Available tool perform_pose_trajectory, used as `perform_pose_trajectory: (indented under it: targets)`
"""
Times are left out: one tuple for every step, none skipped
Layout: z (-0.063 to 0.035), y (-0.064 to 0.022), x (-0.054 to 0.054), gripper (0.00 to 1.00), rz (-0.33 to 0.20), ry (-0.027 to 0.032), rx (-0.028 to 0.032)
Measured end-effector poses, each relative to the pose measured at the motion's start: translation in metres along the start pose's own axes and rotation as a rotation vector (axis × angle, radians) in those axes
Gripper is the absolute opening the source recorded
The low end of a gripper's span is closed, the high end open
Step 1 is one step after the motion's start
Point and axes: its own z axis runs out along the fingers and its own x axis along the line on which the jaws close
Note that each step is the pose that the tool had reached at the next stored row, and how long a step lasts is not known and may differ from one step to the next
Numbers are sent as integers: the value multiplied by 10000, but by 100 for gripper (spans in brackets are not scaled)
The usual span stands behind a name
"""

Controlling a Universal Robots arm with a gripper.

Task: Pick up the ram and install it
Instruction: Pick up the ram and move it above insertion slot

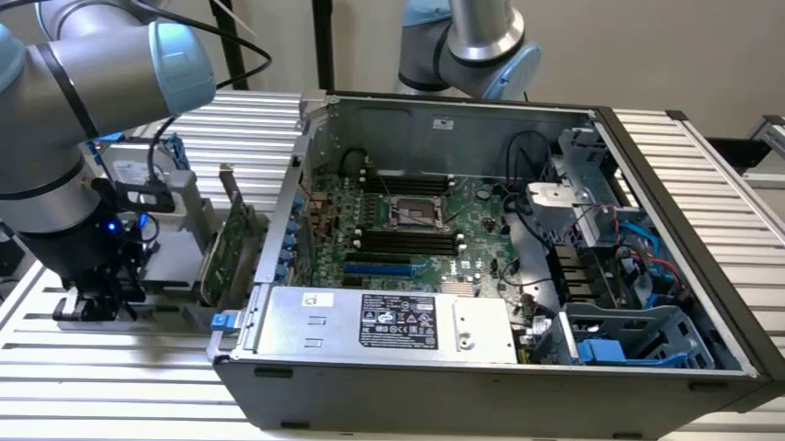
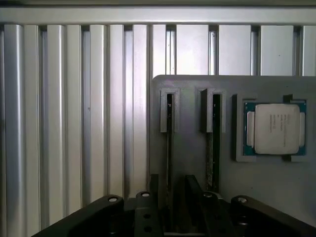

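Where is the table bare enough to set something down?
Bare slatted aluminium table: the near corner by the black gripper, and the strip at the exterior view's right of the open grey computer case. Crowded: between gripper and case, around the green expansion card.

Soft, even indoor light from overhead, pale sheen along the ribbed aluminium table (image 2: pixel 74 123), open computer case (image 1: pixel 466 119) dim and shadowed inside, small blue indicator light (image 1: pixel 113 225) glowing on the arm (image 1: pixel 62 138), mild glare on the silver processor lid (image 2: pixel 276 128), black gripper (image 2: pixel 170 202) dark against the grey holder (image 2: pixel 190 123)
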Motion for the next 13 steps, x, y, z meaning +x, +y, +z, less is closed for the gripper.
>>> perform_pose_trajectory:
  targets:
    - [0, 0, 0, 100, -25, 0, 0]
    - [0, 0, 0, 100, -46, 0, 0]
    - [0, 0, 0, 100, -65, 1, 0]
    - [0, 0, 1, 100, -87, 3, 0]
    - [0, 0, 1, 100, -113, 4, 1]
    - [0, 0, 1, 100, -138, 5, 3]
    - [0, -1, 1, 100, -160, 5, 5]
    - [1, -1, 0, 100, -177, 0, 7]
    - [2, -1, 0, 100, -186, -11, 9]
    - [2, -1, -1, 100, -191, -23, 9]
    - [2, -1, 0, 100, -193, -32, 8]
    - [2, -1, 0, 100, -194, -36, 7]
    - [1, -1, 0, 0, -195, -36, 7]
